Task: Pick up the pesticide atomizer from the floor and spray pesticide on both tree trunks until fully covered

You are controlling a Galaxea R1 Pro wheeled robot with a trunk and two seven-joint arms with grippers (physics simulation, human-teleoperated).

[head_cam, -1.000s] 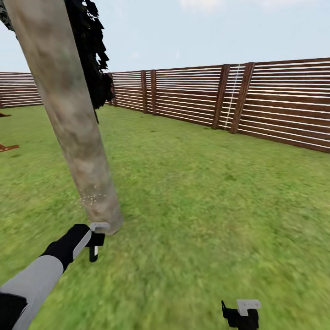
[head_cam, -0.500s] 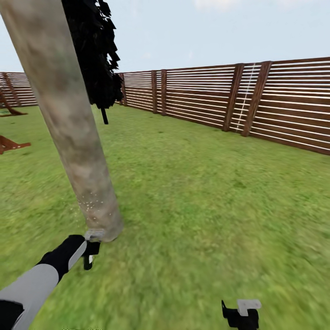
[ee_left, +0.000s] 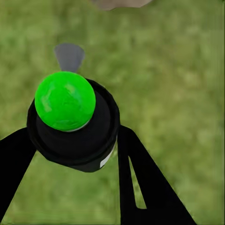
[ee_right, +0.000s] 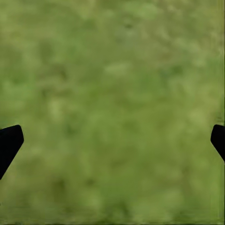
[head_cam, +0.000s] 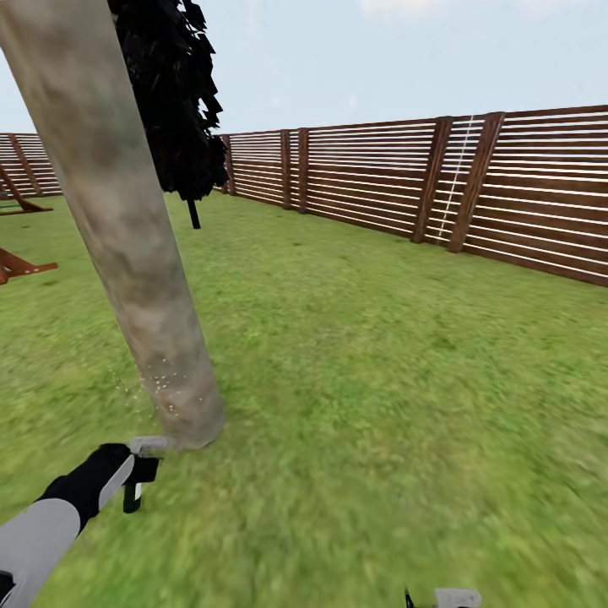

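Left arm holds the sprayer low at the foot of the near tree.

The left gripper is clamped on the pesticide atomizer, its green cap and grey nozzle aimed toward the tree trunk, which rises just ahead and leans slightly. White specks of pesticide dot only the base, so the spray should probably climb the trunk's length. The right gripper hangs spread wide, empty, over the lawn.

Tree trunk: showing mottled grey-tan, matt, rough-looking bark. Fence: showing brown wooden slats, slightly sheened. Lawn: looking soft, matt grass. Atomizer: showing a glossy green plastic-looking cap on a matt black body.
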